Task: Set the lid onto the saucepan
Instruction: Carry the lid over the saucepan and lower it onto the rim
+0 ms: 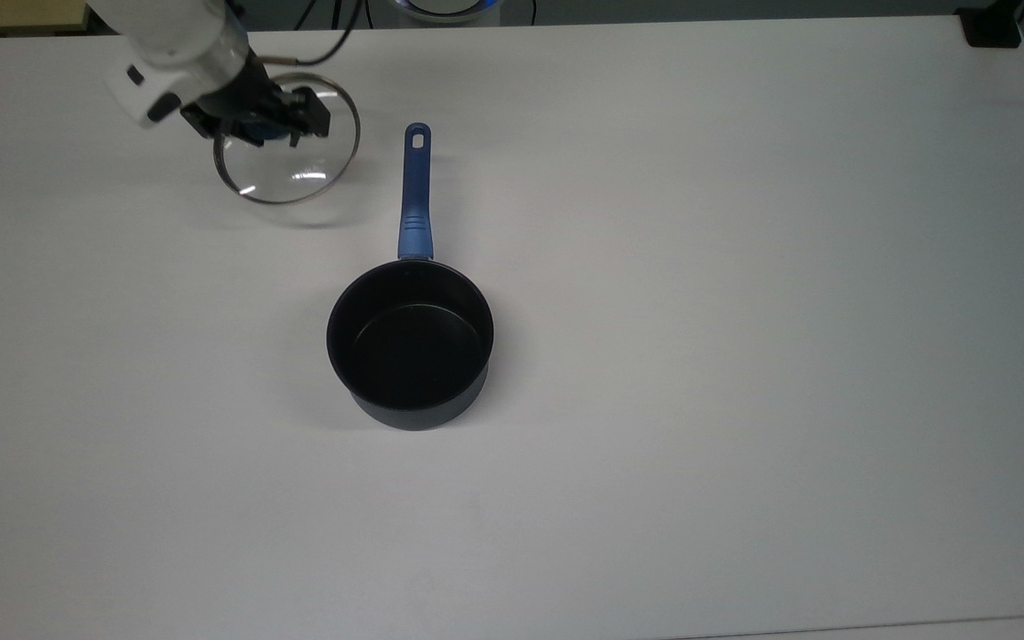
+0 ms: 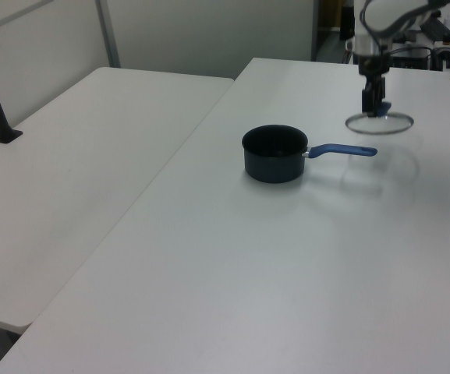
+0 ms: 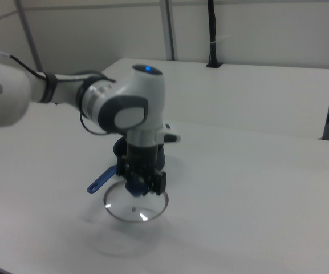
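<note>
My pincer [image 1: 265, 122] grips the blue knob of the lid [image 1: 286, 142], holding the glass disc level in the air above the white surface [image 1: 699, 311]. The saucepan [image 1: 410, 342] sits on the surface, apart from the lid, open and uncovered, its blue handle [image 1: 415, 191] pointing away from the pot, alongside the raised lid.
</note>
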